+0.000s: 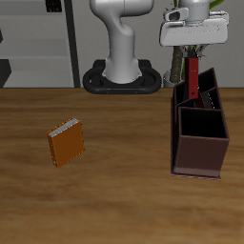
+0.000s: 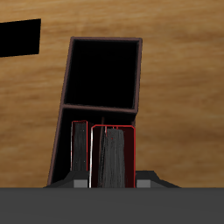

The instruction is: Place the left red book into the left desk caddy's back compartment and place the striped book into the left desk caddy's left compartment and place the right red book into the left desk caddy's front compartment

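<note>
The robot's arm (image 1: pixel 122 38) was glossy white, a thick rounded column with a bulging elbow-like swell partway up, shaded light grey along its edges. It rose from a flat, dark grey, roughly round base plate (image 1: pixel 122 82) in the upper middle of the exterior frame. In the upper right corner the wrist section was also white, and below it sat a wide, pale grey-white hand body. From that body the gripper (image 1: pixel 194 59) ended in two short dark fingers (image 1: pixel 190 55). In the wrist view, two small grey finger pads (image 2: pixel 80 184) showed against a dark grey housing.
</note>
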You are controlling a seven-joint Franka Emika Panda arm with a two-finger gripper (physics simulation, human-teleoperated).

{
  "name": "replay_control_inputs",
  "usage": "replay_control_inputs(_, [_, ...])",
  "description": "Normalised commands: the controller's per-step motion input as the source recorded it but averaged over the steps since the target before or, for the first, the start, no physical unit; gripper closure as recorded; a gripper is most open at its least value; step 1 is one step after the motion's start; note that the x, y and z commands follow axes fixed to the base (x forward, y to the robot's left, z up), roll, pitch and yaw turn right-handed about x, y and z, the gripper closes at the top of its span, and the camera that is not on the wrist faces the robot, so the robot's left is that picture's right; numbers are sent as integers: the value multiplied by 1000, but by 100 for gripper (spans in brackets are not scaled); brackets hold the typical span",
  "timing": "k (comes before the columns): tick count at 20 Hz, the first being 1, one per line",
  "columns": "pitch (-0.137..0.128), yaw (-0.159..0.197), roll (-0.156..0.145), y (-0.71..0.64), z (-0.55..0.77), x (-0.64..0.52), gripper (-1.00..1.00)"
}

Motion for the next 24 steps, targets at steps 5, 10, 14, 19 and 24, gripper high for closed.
replay_control_inputs(5, [-2, -15, -6, 33, 62, 87, 100])
replay_control_inputs(10, [4, -21, -9, 7, 5, 95, 100])
replay_control_inputs(14, [27, -19, 6, -30, -146, 136, 100])
replay_control_inputs(19, [24, -14, 26, 45, -150, -16, 100])
replay_control_inputs(24, [13, -14, 10, 47, -89, -23, 100])
